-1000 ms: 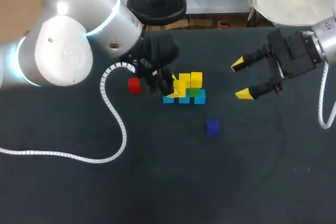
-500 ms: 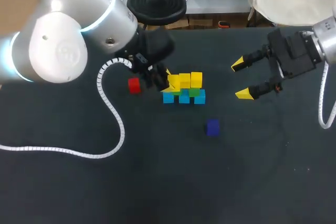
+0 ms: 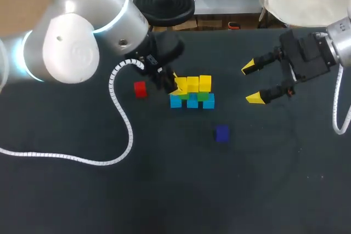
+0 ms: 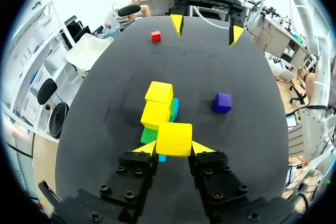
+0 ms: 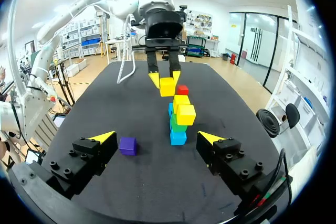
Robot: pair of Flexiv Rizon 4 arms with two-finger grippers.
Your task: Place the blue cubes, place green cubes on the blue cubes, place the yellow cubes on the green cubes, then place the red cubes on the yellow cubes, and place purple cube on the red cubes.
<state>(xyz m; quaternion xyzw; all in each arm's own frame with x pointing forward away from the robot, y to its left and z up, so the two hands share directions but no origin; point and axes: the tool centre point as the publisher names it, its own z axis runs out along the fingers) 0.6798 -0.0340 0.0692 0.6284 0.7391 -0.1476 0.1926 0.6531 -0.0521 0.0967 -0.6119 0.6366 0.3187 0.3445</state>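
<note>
Yellow layer in hand; left hand (image 4: 174, 149) grasping yellow cube (image 4: 174, 137) over green cube (image 4: 149, 135) at left end of stack (image 3: 193, 96), mid-worktop (image 3: 164, 190); next: lower squarely, let go; right hand (image 3: 253, 83) released near right edge; red cube (image 3: 140, 89), purple cube (image 3: 221, 132) not yet stacked.

Smooth yellow cube (image 4: 174, 138), matt table (image 3: 181, 190), glossy left arm (image 3: 71, 53).

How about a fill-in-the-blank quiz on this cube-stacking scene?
The left pincer grips a yellow cube; the right pincer grips ___.
The bottom row of the stack is ___.
The red cube lies nearer the ___ pincer.
Missing words: nothing; blue; left.
</note>
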